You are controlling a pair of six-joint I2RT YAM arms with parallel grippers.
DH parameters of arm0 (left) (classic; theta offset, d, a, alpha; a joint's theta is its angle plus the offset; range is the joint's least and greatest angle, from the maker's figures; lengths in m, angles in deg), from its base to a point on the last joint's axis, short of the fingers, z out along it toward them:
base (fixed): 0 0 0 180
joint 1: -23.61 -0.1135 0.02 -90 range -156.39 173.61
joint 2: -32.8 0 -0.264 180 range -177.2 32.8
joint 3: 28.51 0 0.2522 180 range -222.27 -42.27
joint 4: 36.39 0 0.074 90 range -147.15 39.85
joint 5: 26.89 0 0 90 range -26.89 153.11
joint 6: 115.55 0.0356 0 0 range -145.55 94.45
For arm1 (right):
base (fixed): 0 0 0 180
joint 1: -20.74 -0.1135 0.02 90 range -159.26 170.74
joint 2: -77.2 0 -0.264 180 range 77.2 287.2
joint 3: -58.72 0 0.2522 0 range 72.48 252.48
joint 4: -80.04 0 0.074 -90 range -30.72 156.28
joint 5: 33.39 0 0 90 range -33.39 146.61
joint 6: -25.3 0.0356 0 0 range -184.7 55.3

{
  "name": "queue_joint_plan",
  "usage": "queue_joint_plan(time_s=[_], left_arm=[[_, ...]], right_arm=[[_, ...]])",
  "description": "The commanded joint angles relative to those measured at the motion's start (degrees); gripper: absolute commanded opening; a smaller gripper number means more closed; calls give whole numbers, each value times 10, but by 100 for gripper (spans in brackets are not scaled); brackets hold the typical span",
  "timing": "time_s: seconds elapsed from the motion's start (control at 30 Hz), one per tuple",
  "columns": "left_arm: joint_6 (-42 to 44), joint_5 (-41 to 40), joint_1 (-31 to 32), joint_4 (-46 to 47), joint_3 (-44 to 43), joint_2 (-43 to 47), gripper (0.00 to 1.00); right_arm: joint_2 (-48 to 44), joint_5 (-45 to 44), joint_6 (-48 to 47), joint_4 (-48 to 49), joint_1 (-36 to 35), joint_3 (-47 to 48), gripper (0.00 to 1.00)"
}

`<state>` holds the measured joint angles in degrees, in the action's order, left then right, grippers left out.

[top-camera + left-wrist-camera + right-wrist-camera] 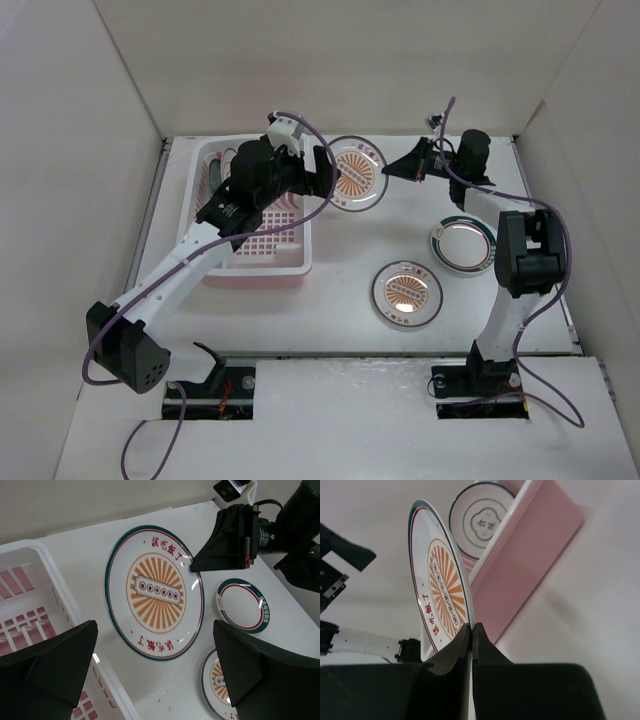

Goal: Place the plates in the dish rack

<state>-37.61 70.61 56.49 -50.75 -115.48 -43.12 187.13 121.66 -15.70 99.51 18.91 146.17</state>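
My right gripper pinches the sunburst plate by its rim, upper centre. It is tilted on edge and faces my left gripper, which is spread wide beside the rack. A second sunburst plate and a green-rimmed plate lie flat at lower right.

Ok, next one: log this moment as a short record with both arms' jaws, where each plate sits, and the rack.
left gripper: jaws open, facing the tilted plate, not touching it
right gripper: jaws shut, tip at the tilted plate's rim; it pinches the rim
tilted plate: orange sunburst, tipped up off the table, beside the dish rack
plate in rack: white with grey rings, one of at least two seen inside
flat on table: second sunburst plate; green-rimmed plate
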Motion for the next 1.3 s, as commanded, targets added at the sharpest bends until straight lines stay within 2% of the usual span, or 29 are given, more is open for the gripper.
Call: queue_joint_plan(time_s=[0.0,0.27,0.37,0.47,0.5,0.53,0.6,0.63,0.67,0.73,0.8,1.0,1.03,1.07,1.1,1.2,1.23,1.27], left_arm=[[4,-14,-5,30,1,10,100],[26,-73,-11,19,1,16,100],[26,-73,-11,19,6,10,100],[20,-40,-11,19,6,3,93],[14,-29,-11,26,6,-4,88],[14,4,-11,26,6,-5,78],[9,43,-11,40,6,-17,70],[3,76,-11,40,0,-26,61],[-2,86,-11,40,0,-32,42],[-3,91,-11,33,-5,-43,17],[-3,85,-11,25,-17,-43,0],[4,55,-11,37,3,-5,0],[4,42,-11,42,3,10,0],[9,24,-11,37,3,17,0],[18,-27,-11,30,-6,24,0],[55,-130,-11,-1,-18,57,0],[68,-202,-11,-1,-23,65,0],[80,-236,-11,-1,-23,79,0]], right_arm=[[-38,34,-18,42,-13,18,0],[-74,46,-18,42,-31,23,0],[-85,46,-18,42,-38,23,0],[-85,56,-18,49,-60,23,0],[-85,56,-18,54,-60,23,0],[-85,56,-18,54,-69,23,0],[-85,56,-18,60,-76,23,0],[-85,56,-18,60,-76,23,0],[-85,56,-12,60,-76,23,0],[-90,56,-12,65,-76,23,0],[-96,56,-7,65,-76,23,0],[-96,46,13,83,-76,18,1],[-96,46,13,91,-76,18,44],[-96,39,22,91,-76,18,75],[-89,33,22,91,-71,11,100],[-83,12,22,86,-56,-2,100],[-83,2,22,86,-47,-11,100],[-83,-5,22,86,-42,-11,100]])
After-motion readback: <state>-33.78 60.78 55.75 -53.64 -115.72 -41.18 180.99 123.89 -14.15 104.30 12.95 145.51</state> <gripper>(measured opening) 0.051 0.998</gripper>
